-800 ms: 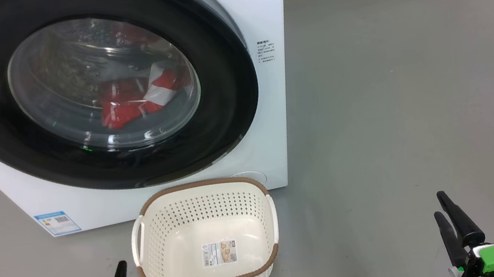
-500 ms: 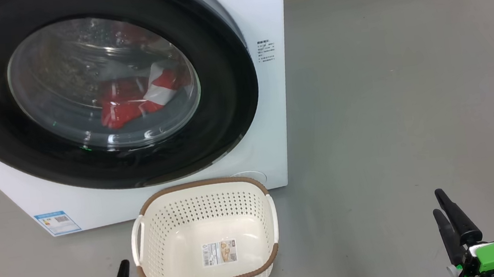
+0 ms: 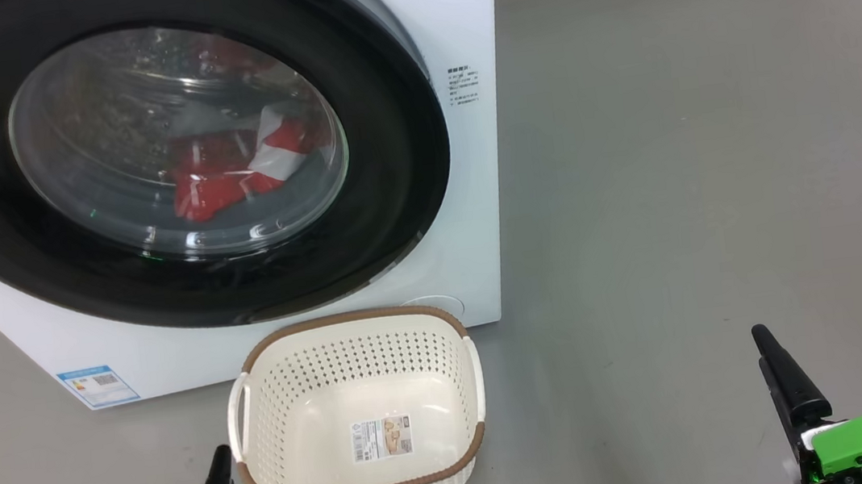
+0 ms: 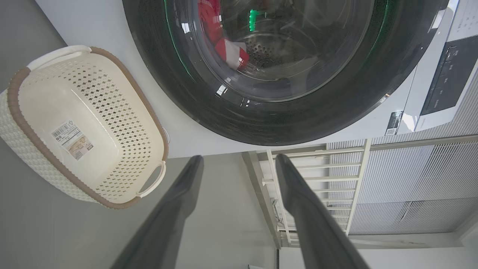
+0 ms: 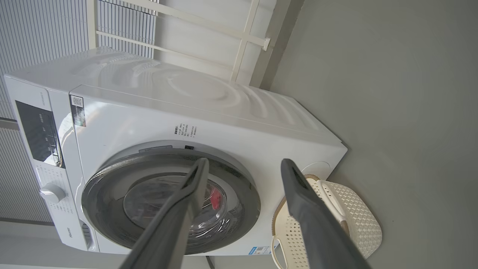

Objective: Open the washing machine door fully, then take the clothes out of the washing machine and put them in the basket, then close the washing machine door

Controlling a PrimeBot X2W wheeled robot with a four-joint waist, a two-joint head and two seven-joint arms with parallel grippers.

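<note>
Head view is showing the washing machine door (image 3: 389, 157) sitting shut on the washing machine (image 3: 463, 27), ahead of both grippers, with the red and white clothes (image 3: 222, 185) lying behind its glass. The basket (image 3: 351, 324) is standing on the grey floor (image 3: 674, 165), just to the right of the left gripper (image 4: 239, 158) and well to the left of the right gripper (image 5: 245, 161). Both grippers are hanging with fingers spread wide apart, holding nothing.
</note>
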